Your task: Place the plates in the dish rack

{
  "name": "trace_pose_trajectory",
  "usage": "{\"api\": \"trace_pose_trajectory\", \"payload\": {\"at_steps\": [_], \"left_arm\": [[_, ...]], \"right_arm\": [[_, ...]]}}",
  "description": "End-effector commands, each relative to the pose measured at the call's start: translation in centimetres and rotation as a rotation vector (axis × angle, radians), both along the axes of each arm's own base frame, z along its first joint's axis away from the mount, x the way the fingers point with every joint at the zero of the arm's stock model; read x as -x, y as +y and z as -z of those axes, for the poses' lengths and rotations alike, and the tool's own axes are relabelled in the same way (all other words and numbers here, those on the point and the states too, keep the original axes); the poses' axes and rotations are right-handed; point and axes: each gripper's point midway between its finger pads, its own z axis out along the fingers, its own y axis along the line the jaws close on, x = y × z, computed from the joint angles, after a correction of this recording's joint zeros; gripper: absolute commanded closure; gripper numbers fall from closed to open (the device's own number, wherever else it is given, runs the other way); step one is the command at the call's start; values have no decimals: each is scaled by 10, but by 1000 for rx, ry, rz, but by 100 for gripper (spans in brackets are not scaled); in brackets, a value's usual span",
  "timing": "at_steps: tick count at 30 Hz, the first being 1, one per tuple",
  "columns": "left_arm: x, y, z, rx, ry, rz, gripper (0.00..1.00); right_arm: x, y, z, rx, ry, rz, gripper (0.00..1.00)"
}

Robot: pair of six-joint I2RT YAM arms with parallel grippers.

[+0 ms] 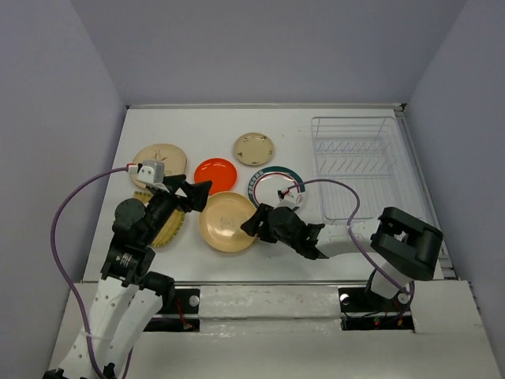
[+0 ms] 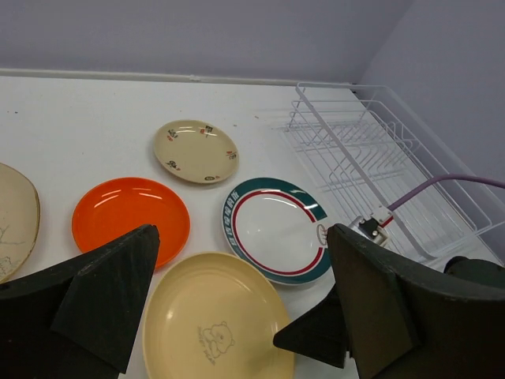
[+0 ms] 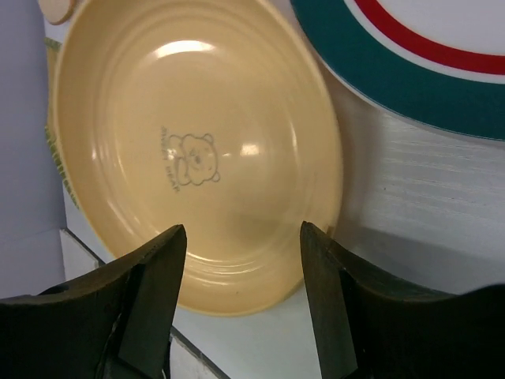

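Now, six plates are lying flat on the white table (image 1: 181, 126), all of them outside the one dish rack (image 1: 357, 170), which is standing at the far right with its thin upright dividers showing. In the far row one small tan plate (image 1: 254, 148) is sitting alone. Nearer, one cream patterned plate (image 1: 166, 154) is lying at the left, one small orange-red plate (image 1: 215, 170) in the middle, and one white plate with green-and-red rim (image 1: 276, 185) toward the rack. At the front one large tan plate (image 1: 228, 222), with a small bear drawing in its middle, is lying just beside the rimmed plate. One yellow ridged-edge plate (image 1: 170, 229) is showing partly under the left arm. Two arms are reaching over the table, each trailing one purple cable (image 1: 59, 237). The left gripper (image 2: 242, 237) is hovering above the plates with its two fingers spread wide, grasping nothing. The right gripper (image 3: 243, 233) is hanging low over the near right edge of the large tan plate, its two fingers (image 3: 154, 276) parted with the rim showing between them, and nothing is being gripped.
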Motion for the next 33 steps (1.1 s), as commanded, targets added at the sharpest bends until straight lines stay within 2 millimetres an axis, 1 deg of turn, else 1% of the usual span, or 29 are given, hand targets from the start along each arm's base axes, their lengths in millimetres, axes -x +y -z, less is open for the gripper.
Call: {"api": "trace_pose_trajectory", "payload": {"at_steps": [1,3,5,6,8,9,11,12,13,14,15,17,18,20,21,26,30,31,33], "left_arm": [[6,-3,-30,20,-90,29,1],[6,-4,-30,19,-88,30,1],[6,-5,-30,19,-87,38,1],[6,-6,-29,19,-85,41,1],[6,-6,-30,20,-86,44,1],[6,-6,-29,19,-85,44,1],[6,-6,-30,20,-88,46,1],[6,-6,-30,21,-89,46,1],[6,-6,-30,22,-89,46,1],[7,-7,-30,22,-89,47,1],[7,-7,-30,22,-89,47,1],[7,-7,-32,23,-92,49,1],[7,-7,-31,22,-90,50,1],[7,-7,-31,22,-90,50,1],[7,-7,-31,24,-91,53,1],[8,-8,-32,25,-94,57,1],[8,-8,-32,25,-94,57,1],[8,-8,-32,25,-94,57,1],[8,-8,-32,25,-94,57,1]], "right_arm": [[-6,12,5,-104,58,41,37],[-6,9,14,-98,74,59,38],[-7,6,17,-88,70,72,40],[-7,5,18,-80,68,73,40],[-7,3,13,-65,48,61,41],[-6,1,14,-28,31,39,41],[-8,6,-3,0,-31,-15,42],[-7,5,-3,36,-36,-34,42],[-10,10,-15,38,-59,-45,42],[-9,5,-12,71,-61,-50,42],[-12,1,-19,104,-83,-49,41],[-15,-6,-24,138,-105,-34,40],[-17,-15,-24,177,-118,-13,40],[-18,-23,-22,216,-121,-2,40],[-18,-29,-17,259,-113,4,39],[-18,-33,3,349,-69,6,39],[-18,-25,17,375,-45,-29,39],[-22,-23,22,384,-37,-28,40],[-22,-18,27,391,-26,-48,42]]}}
